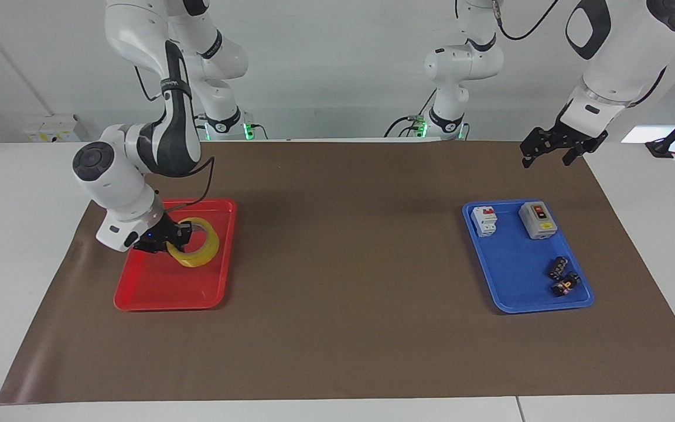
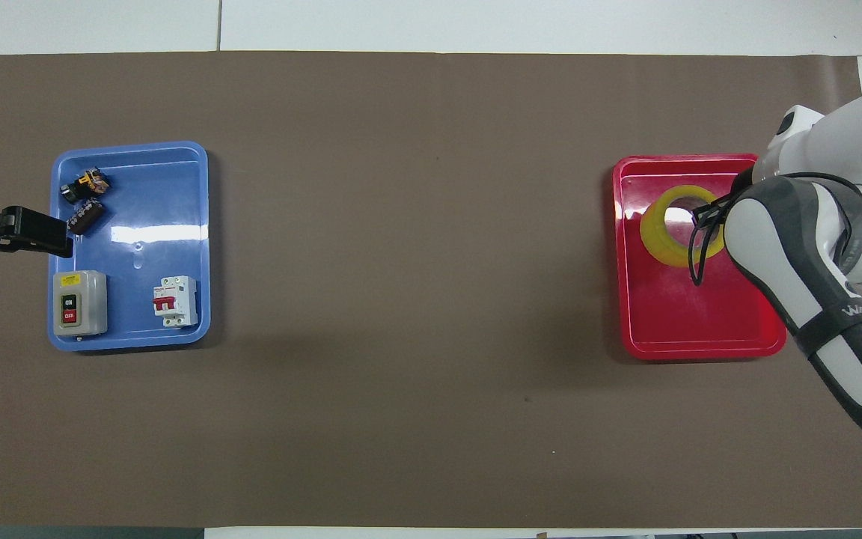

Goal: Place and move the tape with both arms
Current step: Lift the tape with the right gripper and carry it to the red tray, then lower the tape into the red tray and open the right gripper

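Observation:
The yellow tape roll [image 1: 201, 257] hangs tilted, low over the red tray [image 1: 162, 288] at the right arm's end of the table. My right gripper [image 1: 172, 237] is shut on the roll's rim, one finger inside the ring. In the overhead view the tape [image 2: 664, 238] shows over the red tray [image 2: 700, 322], and the right arm's forearm hides only part of the gripper. My left gripper [image 1: 550, 151] is open and empty, raised over the mat beside the blue tray [image 1: 519, 275], and the arm waits. It shows in the overhead view [image 2: 57, 238] at the blue tray's edge.
The blue tray [image 2: 139, 202] holds a grey on/off switch box [image 2: 79, 302], a white circuit breaker [image 2: 175, 301] and two small black parts [image 2: 84, 198]. A brown mat [image 1: 349, 281] covers the table between the trays.

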{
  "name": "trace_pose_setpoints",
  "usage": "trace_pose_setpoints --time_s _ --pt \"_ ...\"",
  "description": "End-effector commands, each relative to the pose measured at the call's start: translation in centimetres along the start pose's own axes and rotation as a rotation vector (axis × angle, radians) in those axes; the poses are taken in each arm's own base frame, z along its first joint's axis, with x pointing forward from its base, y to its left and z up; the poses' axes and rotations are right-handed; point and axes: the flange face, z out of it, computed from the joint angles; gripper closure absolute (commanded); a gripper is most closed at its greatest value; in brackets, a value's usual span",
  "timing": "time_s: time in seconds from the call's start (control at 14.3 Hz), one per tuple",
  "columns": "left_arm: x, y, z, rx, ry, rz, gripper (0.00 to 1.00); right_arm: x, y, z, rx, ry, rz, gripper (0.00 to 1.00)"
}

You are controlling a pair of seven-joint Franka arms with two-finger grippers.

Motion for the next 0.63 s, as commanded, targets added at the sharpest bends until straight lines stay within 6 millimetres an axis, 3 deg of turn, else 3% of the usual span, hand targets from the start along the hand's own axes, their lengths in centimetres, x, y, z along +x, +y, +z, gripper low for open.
trace_pose_setpoints --time_s 0.0,0.28,0.56 --pt "-0.8 0.2 -0.1 -0.017 0.005 0.012 0.00 -2.3 0.3 1.0 -0.019 0.047 -0.046 1.00" --pt "-0.8 0.1 -0.2 -0.017 0.006 0.010 0.00 -3.5 1.7 2.8 -0.048 0.058 -0.060 1.00" --pt "-0.8 0.0 -0.2 -0.017 0.006 0.007 0.00 -4.6 1.4 4.2 -0.068 0.058 -0.075 1.00"
